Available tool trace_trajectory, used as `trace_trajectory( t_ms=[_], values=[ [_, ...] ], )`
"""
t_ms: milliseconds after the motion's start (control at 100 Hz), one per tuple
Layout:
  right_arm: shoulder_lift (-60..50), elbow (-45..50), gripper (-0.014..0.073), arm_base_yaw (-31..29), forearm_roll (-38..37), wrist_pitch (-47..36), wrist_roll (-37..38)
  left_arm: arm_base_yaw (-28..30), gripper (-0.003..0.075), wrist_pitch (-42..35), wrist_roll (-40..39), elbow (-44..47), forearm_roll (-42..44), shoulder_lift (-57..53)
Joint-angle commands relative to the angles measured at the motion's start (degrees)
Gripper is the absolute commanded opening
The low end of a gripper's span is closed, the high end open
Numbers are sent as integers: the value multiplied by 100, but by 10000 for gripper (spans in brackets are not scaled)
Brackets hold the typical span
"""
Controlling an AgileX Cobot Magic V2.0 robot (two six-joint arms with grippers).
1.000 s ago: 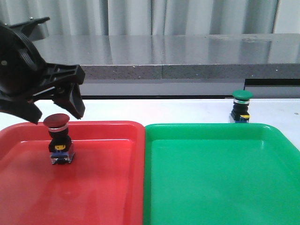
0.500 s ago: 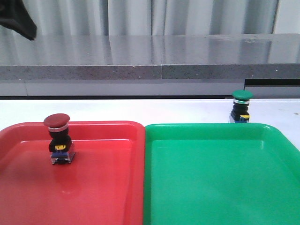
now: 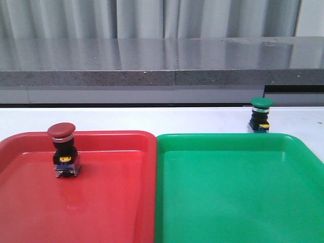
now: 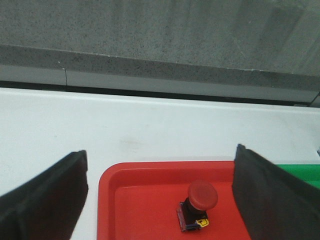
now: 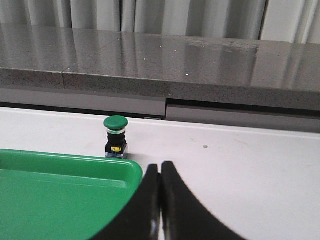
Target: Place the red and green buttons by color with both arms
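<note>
On the white table [image 3: 152, 117] in the front view, two trays lie side by side with rims touching: a red tray [image 3: 111, 202] on the left and a green tray [image 3: 238, 197] on the right. The red button [image 3: 63, 150] stands upright inside the red tray, toward 10 o'clock of its floor, near the far rim, its dark-red cap on top, yellow tab facing the camera and bluish base on the plastic. The green button [image 3: 260, 115] stands upright on the bare table, just beyond the far rim of the green tray at about 1 o'clock, outside it. A grey counter ledge [image 3: 162, 63] runs behind the table. Neither arm shows in this view.

From the left wrist view, the left gripper [image 4: 160, 200] looks down with its two black fingers [image 4: 45, 205] spread wide, one at each side of the picture, nothing between them touching either. The red button sits in the red tray below the gap, toward the finger at 4 o'clock but clear of it. A sliver of green tray shows beside that finger.

From the right wrist view, the right gripper [image 5: 160, 205] has its fingers pressed together tip to tip, holding nothing. The green button stands on the table at about 11 o'clock from the fingertips, well apart, just behind the green tray's rim.
</note>
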Motion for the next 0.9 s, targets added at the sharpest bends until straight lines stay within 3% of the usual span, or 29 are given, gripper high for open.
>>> trace_trajectory(
  t_ms=[0,120,220,480,890],
  values=[
    [-126,-82,-111,-32,-46,-494,-16,20,568,-345,-72,48,9,-494],
    [-126,-82,-111,-32,-46,-494,-16,20,542,-228,-72,280,30,-1067],
    [-126,-82,-111,-32,-46,-494,-16,20,444,-167,-72,414,73,-1450],
    [-126,-82,-111,-32,-46,-494,-16,20,-22,-115,-72,472,85,-1789],
    [-126,-82,-111,-32,-46,-494,-16,20,-19,-115,-55,472,94,-1789]
  ],
)
